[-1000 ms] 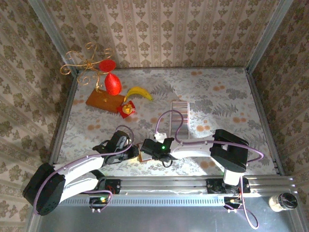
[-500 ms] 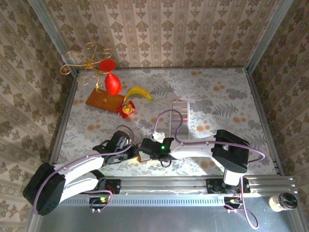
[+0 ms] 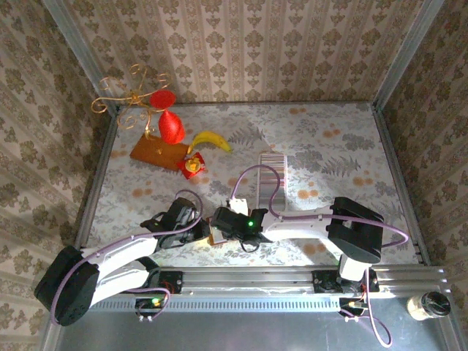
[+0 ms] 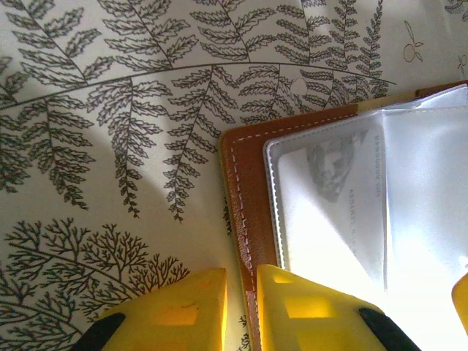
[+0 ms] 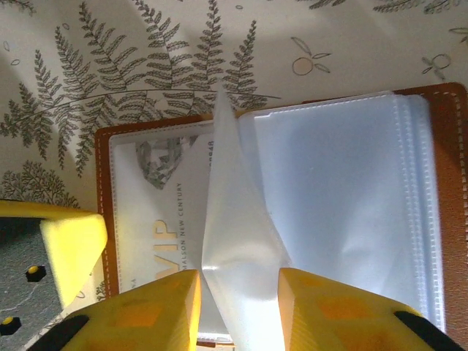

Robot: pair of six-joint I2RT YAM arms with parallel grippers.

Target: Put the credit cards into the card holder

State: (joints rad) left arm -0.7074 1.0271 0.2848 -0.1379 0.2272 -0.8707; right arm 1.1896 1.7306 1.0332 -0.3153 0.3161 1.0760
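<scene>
The card holder (image 3: 216, 235) lies open near the table's front edge, brown leather (image 4: 245, 190) with clear sleeves. My left gripper (image 4: 241, 311) is shut on its stitched left edge, with one yellow finger (image 4: 168, 314) on the table side and the other on the sleeves. A pale card (image 5: 157, 219) printed VIP sits in the left sleeve. My right gripper (image 5: 238, 307) has a raised, buckled clear sleeve (image 5: 241, 241) squeezed between its fingers above the card holder (image 5: 102, 190). The other credit cards (image 3: 274, 170) lie in a striped strip further back.
At the back left are an orange-brown board (image 3: 157, 152), a red ornament on gold wire (image 3: 170, 126), a banana (image 3: 212, 139) and a small red square (image 3: 194, 167). A jar (image 3: 428, 303) stands outside the table at the front right. Wallpapered walls edge the table.
The right arm has edged slightly left over the holder and its elbow has swung a little right. The left arm has stayed where it was.
</scene>
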